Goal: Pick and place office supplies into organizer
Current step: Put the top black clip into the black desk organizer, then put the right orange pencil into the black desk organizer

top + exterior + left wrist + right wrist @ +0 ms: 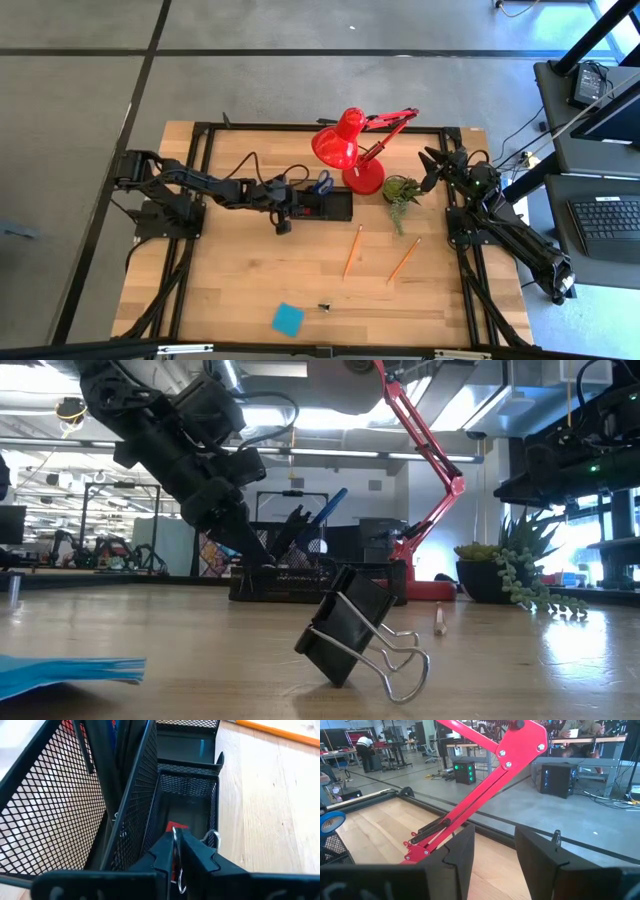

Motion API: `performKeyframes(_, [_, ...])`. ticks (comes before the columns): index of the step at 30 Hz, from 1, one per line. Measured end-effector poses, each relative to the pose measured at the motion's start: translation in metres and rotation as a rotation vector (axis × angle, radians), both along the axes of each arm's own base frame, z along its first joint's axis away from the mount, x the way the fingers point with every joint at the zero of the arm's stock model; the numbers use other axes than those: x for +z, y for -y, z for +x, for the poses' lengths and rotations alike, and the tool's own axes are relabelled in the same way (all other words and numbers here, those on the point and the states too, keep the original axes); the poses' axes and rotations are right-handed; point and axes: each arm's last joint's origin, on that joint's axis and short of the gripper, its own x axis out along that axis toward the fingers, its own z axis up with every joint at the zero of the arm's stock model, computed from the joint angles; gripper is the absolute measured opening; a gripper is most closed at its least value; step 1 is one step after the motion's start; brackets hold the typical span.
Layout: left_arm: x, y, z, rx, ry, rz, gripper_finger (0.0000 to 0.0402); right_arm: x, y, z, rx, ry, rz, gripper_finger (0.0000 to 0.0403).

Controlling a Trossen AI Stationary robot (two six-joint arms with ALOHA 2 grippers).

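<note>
The black mesh organizer (325, 206) stands mid-table beside the lamp, with blue-handled scissors (322, 183) upright in it. My left gripper (176, 839) slants down into its small compartment (187, 805), shut on a clip's wire handle; a red eraser (176, 826) lies on that compartment's floor. On the wood lie two orange pencils (352, 251) (403, 260), a blue sticky-note pad (287, 319) and another black clip (350, 637), resting on its body and wire handles. My right gripper (494, 852) waits open at the far right, next to the plant. My left gripper pinches a silver wire handle (175, 845) of a black clip between its two fingers. The fingers slant down from the table's left into the organizer's compartment. The clip's body is hidden under the fingers; its other wire loop (214, 838) shows beside one finger.
A red desk lamp (350, 150) leans over the organizer's far side, its base (366, 178) right of the tray. A small green plant (400, 192) stands right of the base. A black frame (205, 180) rims the table. Bare wood stretches along the near half.
</note>
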Motion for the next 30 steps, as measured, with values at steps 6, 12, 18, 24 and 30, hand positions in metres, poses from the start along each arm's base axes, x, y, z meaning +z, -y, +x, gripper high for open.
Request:
performKeyframes(6, [0.0, 0.0, 0.0, 0.0, 0.001, 0.0, 0.0044, 0.0, 0.0, 0.0, 0.0, 0.0, 0.0, 0.0145])
performKeyframes(12, [0.005, 0.0, -0.001, -0.018, 0.011, 0.013, 0.0059, 0.0, 0.0, 0.0, 0.0, 0.0, 0.0, 0.0145])
performKeyframes(18, [0.018, 0.001, -0.008, -0.023, 0.02, 0.017, 0.0072, 0.0, 0.0, 0.0, 0.0, 0.0, 0.0, 0.0145])
performKeyframes(24, [0.036, 0.004, -0.018, -0.051, 0.053, 0.0, 0.008, 0.0, 0.0, 0.0, 0.0, 0.002, 0.001, 0.0145])
performKeyframes(30, [0.055, 0.015, -0.027, -0.174, 0.133, -0.152, 0.0078, 0.0, 0.0, 0.0, 0.0, 0.004, 0.003, 0.0145])
